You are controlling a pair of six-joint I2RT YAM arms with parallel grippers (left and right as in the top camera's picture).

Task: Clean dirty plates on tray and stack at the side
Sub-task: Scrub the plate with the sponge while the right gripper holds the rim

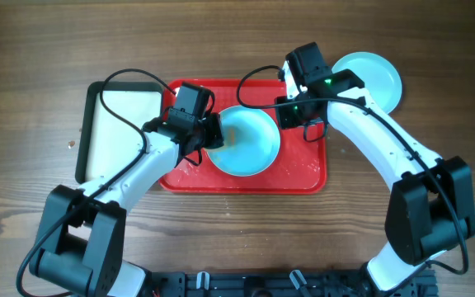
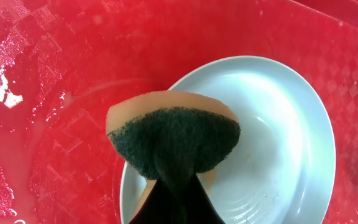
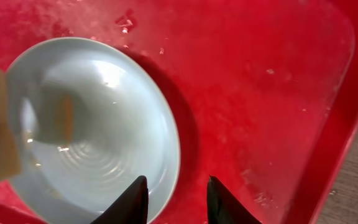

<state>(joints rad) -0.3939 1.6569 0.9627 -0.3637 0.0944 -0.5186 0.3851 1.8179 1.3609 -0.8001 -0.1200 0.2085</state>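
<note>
A brown wood-grain bench [image 1: 39, 49] fills the overhead view, and nothing of the room shows beyond it; a black frame [image 1: 246, 285] runs along the lower edge; left of centre lies a cream tray with a black rim [image 1: 118, 124], touching the left side of the red tray [image 1: 303, 177] at mid-frame; the red tray's textured floor is wet, with white flecks [image 2: 5, 96] scattered over it; the two white arms reach in from the lower corners and cover parts of both trays; one pale blue plate [image 1: 250, 148] sits inside the red tray near its centre, its glossy bowl showing faint rings; a second pale blue plate [image 1: 373, 78] rests on the bench at upper right, outside the tray and partly hidden by the right arm; the left pincer [image 2: 173, 186] is clamped on an orange sponge with a dark green scouring face [image 2: 173, 134], held over the plate's left rim; the right pincer [image 3: 178, 202] stands parted, its fingers hovering above the tray near the plate's right rim without gripping it.
</note>
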